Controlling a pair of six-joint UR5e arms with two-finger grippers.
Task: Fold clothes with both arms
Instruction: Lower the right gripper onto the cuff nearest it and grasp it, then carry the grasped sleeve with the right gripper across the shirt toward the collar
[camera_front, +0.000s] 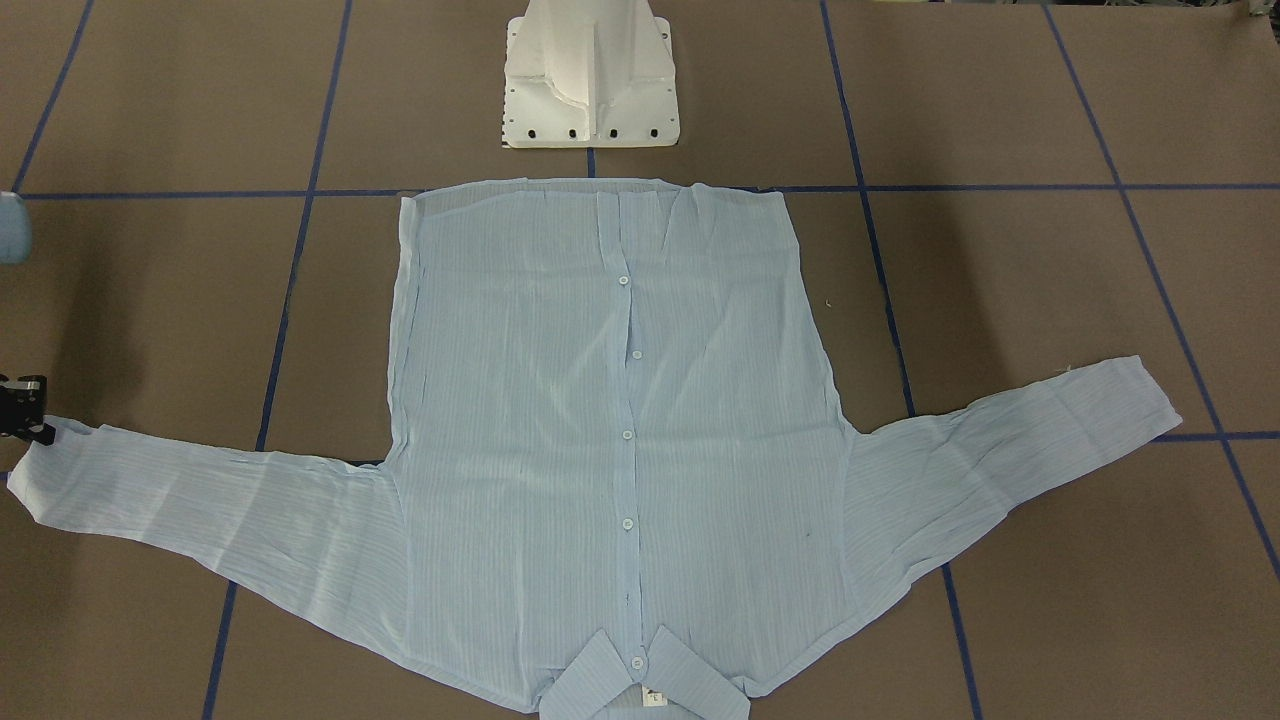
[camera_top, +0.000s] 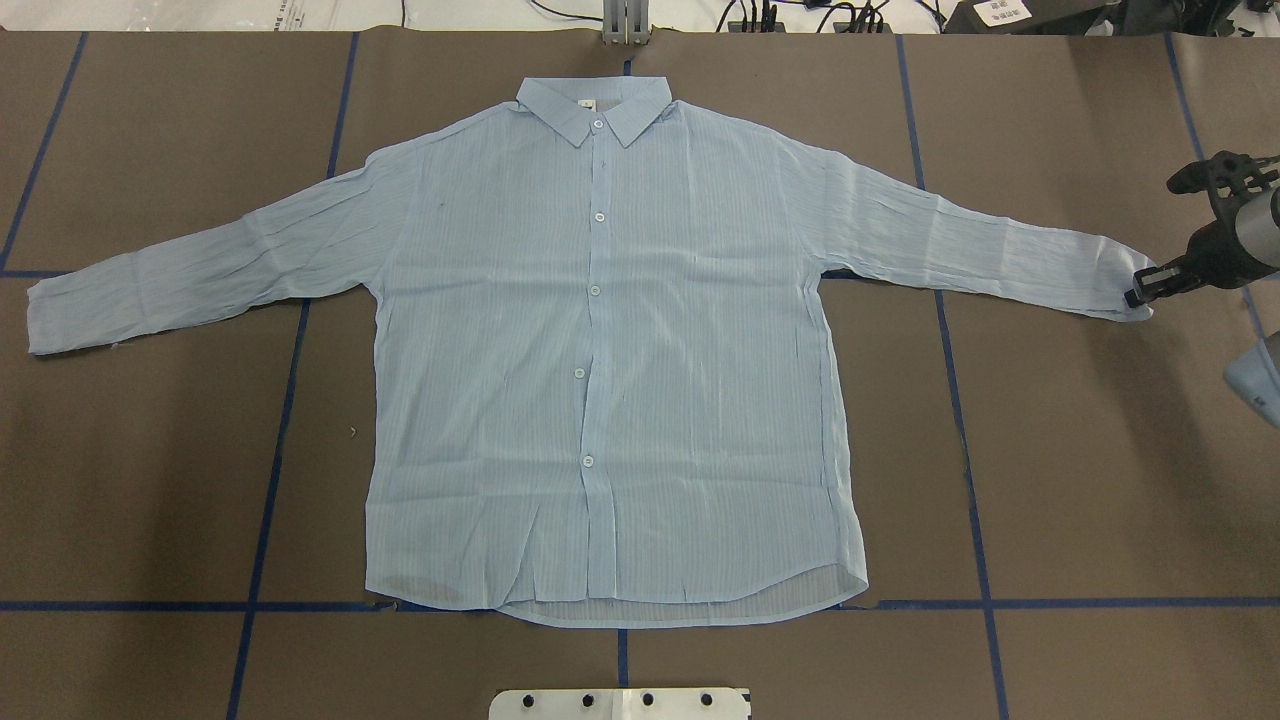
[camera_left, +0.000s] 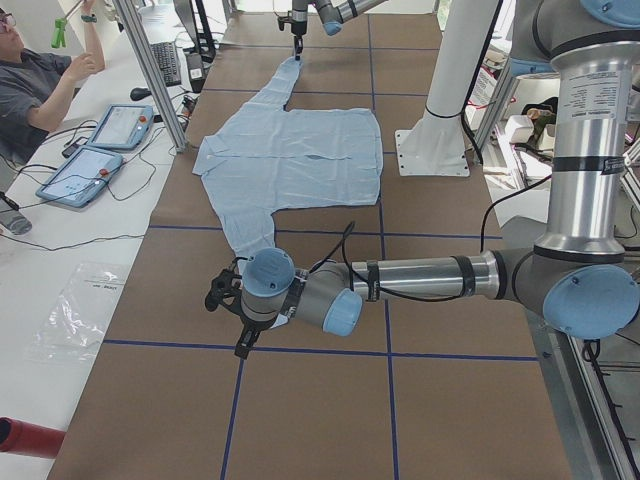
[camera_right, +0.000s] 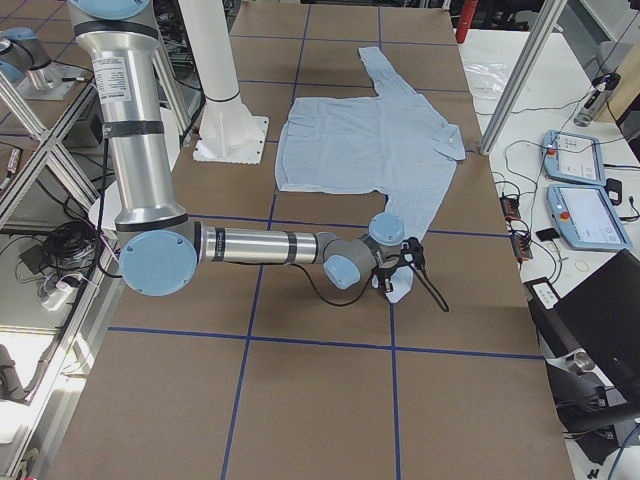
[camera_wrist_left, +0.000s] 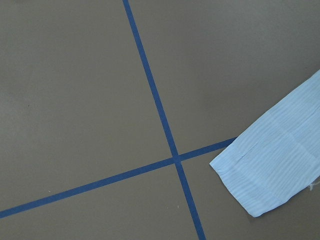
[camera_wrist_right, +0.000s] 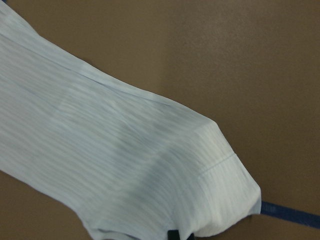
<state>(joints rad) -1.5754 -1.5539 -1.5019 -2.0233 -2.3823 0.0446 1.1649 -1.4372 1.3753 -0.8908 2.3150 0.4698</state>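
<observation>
1. Closest thing in the left-side view is the left arm (camera_left: 420, 280). It's stretched out high over the brown table (camera_left: 320, 420), with the left gripper (camera_left: 243, 345) pointing down just short of the left cuff (camera_wrist_left: 270, 170), not touching it. Honestly can't tell from that angle whether its fingers are spread or closed.
2. Its wrist cam just shows that cuff lying flat beside a crossing of blue tape lines (camera_wrist_left: 172, 159).
3. The shirt (camera_top: 600, 350) is laid out flat in the middle of the table, front up and buttoned. The collar (camera_top: 600, 110) is on the far side from the robot and the hem is near the white base (camera_top: 620, 703). The sleeves are spread out to the left and right.
4. The right arm (camera_right: 250, 245) reaches out low to the right cuff (camera_wrist_right: 215, 165). The right gripper (camera_top: 1140, 293) sits at the very end of the cuff and looks clamped on it. In the wrist cam the cloth there is humped up.
5. A person (camera_left: 40, 85) sits at the far bench next to two tablets (camera_left: 82, 172).
</observation>
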